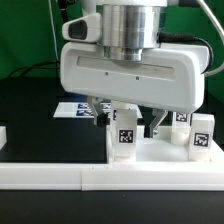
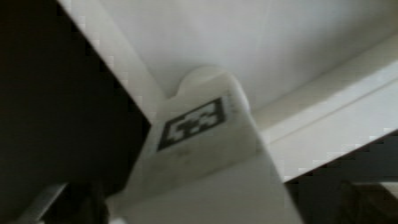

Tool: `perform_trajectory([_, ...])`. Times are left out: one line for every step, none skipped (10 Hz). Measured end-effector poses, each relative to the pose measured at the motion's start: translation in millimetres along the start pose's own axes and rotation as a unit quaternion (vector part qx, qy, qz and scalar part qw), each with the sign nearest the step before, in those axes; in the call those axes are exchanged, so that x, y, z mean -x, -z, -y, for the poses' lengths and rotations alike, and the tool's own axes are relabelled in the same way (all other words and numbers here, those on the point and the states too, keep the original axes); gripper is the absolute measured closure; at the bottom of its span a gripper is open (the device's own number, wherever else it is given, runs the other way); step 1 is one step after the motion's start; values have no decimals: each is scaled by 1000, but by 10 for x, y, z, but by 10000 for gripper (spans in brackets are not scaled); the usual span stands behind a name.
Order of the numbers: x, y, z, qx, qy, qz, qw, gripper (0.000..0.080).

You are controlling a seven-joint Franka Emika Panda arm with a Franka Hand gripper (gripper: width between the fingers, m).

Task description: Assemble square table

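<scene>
The white square slab lies flat on the black table, just behind the border rail. A white tagged leg stands upright on it, below my gripper. The gripper's fingers hang on either side of this leg with gaps showing, so the gripper looks open. In the wrist view the same leg fills the middle, with the slab behind it. Two more tagged legs stand on the exterior view's right side of the slab.
The long white border rail runs along the front. The marker board lies behind the gripper on the exterior view's left. A small white piece sits at the left edge. A green backdrop stands behind.
</scene>
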State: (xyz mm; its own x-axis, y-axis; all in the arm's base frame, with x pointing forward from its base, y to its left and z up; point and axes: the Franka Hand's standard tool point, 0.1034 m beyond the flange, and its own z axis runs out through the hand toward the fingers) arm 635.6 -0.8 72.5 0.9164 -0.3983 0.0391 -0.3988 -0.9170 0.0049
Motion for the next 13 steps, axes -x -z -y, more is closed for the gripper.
perform_trajectory([4,-2,5,-1,9,1,1000,162])
perform_trajectory([5,-3,7,-1,-5,1,1000,162])
perform_trajectory([5,-3,5,-1,-4,1,1000,340])
perform_trajectory([6,-5,5,-1,-6,1,1000,514])
perform_trajectory([9,-7,12,-2,-54,2,999,514])
perform_trajectory([8,-7,10,-2,-90,1,996,512])
perform_trajectory([6,-7,1,-1,-133,2,991,512])
perform_trajectory([10,-9,-8,1,-184,3,983,512])
perform_trajectory([16,-8,-24,4,-252,4,968,512])
perform_trajectory([29,-15,-43,2,-339,9,941,512])
perform_trajectory([40,-20,-67,-4,-426,20,905,511])
perform_trajectory([54,-23,-71,-9,-481,31,876,511])
perform_trajectory([60,-23,-73,-7,-529,34,848,511])
